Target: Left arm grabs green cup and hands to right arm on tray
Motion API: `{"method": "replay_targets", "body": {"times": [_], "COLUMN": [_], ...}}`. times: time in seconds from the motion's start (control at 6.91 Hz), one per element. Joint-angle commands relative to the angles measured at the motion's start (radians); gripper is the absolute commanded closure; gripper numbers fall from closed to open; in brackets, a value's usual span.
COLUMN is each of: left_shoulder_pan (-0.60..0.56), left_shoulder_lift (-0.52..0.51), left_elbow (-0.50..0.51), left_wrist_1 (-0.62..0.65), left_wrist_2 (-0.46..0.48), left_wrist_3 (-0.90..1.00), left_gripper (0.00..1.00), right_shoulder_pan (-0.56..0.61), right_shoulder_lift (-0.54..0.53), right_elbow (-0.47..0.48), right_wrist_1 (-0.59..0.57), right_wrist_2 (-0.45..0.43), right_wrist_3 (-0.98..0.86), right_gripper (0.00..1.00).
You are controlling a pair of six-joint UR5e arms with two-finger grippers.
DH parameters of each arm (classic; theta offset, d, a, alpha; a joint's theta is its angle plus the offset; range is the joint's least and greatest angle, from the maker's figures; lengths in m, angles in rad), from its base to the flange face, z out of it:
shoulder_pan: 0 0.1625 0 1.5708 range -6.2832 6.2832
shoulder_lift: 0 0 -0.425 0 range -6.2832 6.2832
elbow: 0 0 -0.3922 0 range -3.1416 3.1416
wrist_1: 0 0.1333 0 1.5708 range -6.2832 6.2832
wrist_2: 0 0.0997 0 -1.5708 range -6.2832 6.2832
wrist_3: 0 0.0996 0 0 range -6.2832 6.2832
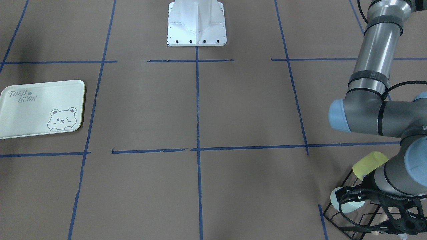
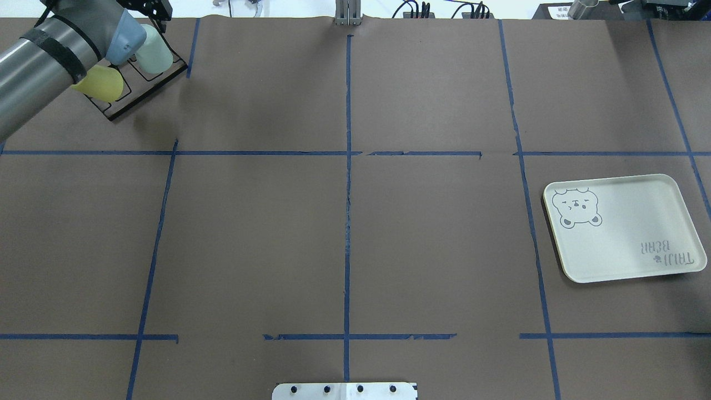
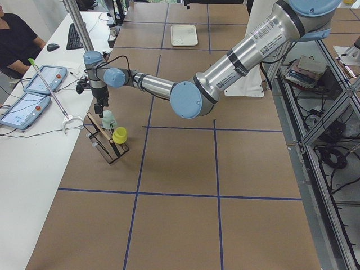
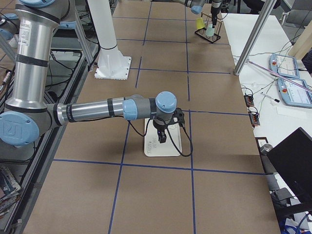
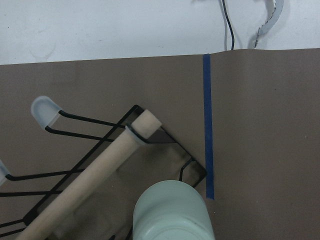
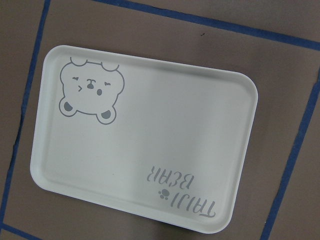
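Front-facing exterior | green cup (image 1: 350, 207) partly behind left arm (image 1: 395, 180) | tray (image 1: 26, 115) clipped at edge

Robot lab: taped table (image 2: 250, 222), teach pendants (image 3: 46, 79)

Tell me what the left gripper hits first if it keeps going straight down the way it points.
Most likely the green cup: the left gripper points down over the wire rack, and its wrist view shows the cup's closed end just ahead. How much gap remains is unclear.
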Motion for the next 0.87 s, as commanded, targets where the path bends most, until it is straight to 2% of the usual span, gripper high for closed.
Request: {"method": "replay_targets", "body": {"times": [0.0, 0.72], "left_shoulder_pan": [0.015, 0.016], "left_shoulder_lift": [0.001, 0.002], "left_elbow": [0.016, 0.024], "left_wrist_1": [-0.003, -0.025], "left_wrist_2": [-0.004, -0.002], "left_wrist_3": [-0.002, 0.001], "left_gripper": [0.06, 0.09], "right_shoulder_pan": [-0.004, -0.006], "right_shoulder_lift": [0.0, 0.0], "right_elbow": [-0.004, -0.012], "right_wrist_1": [0.0, 0.0], "right_wrist_2": [0.0, 0.0], "right_wrist_3": [-0.001, -0.001], "right_gripper": [0.0, 0.0]}}
